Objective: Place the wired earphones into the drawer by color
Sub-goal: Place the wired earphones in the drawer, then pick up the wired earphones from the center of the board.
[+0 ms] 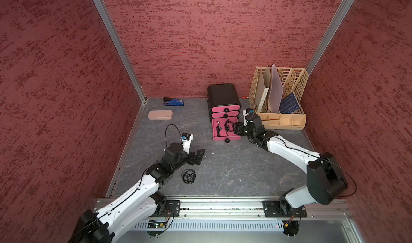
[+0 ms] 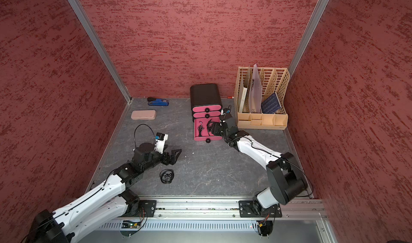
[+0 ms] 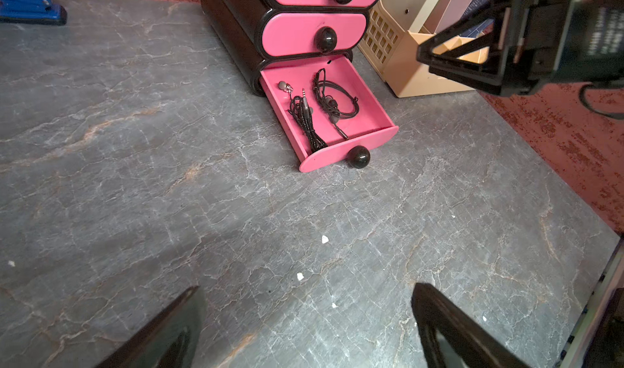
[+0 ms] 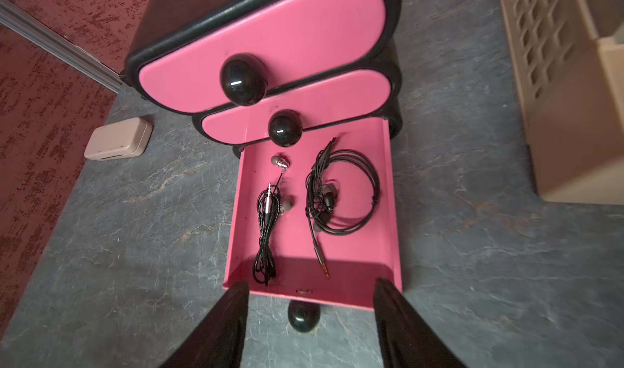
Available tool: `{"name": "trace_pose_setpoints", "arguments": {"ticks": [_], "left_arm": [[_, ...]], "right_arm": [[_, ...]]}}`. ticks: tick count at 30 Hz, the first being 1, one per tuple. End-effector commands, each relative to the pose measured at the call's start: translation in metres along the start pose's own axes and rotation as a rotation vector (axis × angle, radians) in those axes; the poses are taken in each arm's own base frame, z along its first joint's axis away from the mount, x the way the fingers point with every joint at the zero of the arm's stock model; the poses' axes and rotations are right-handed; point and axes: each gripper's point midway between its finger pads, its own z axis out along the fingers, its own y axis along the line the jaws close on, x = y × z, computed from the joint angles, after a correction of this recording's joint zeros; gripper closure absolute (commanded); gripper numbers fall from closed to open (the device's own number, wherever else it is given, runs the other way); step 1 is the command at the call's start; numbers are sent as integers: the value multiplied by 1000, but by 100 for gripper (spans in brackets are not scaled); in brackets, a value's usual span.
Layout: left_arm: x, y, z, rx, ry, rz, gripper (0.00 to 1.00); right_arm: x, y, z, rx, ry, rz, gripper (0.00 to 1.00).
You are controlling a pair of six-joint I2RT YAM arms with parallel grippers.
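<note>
Risks first: the right fingers (image 4: 229,315) hang moderately apart and empty over the front lip of the open bottom drawer (image 4: 388,214). A low sweep there could probably snag the round coil (image 4: 326,199), whose loops lie loose near one side wall, or nudge the light drawer inward. The left fingers (image 3: 449,315) are wide apart, empty, above bare tabletop (image 3: 169,147). One black set (image 1: 188,176) lies on the tabletop just beside the left arm, well apart from the drawer. A pinch on a single strand would likely uncoil it, leaving plug or buds trailing over the drawer rim, where closing would trap them. Materials: the drawer is smooth, glossy pink plastic, a shallow rectangular tray with a rounded front and a shiny black ball knob (image 4: 303,315). The cabinet (image 1: 223,94) is black with rounded corners. The braided set (image 4: 266,234) is folded long and narrow, with textured cable, a metal plug and a silvery bud. The coil's cable looks smooth and rubbery. The tabletop is matte grey, veined like slate.
</note>
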Motion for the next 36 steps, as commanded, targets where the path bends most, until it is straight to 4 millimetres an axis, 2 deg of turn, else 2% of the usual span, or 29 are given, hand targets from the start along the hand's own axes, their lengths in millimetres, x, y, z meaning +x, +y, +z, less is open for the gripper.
{"name": "trace_pose_setpoints", "arguments": {"ticks": [1,5,9,17,25,36], "left_arm": [[8,-2,-3,-6,62,-102,0],[37,1,-9,-53,214,-185,0],[57,-2,-20,-113,309,-199,0],[80,-3,-46,-278,409,-185,0],[109,7,-52,-397,499,-181,0],[129,4,-43,-414,510,-172,21]], "right_arm": [[14,-17,-23,57,50,-84,35],[24,-28,-38,81,52,-151,34],[30,-42,-42,115,1,-180,34],[38,-45,-46,84,-51,-165,34],[38,-43,-52,72,-54,-160,34],[38,-43,-54,68,-59,-155,34]]}}
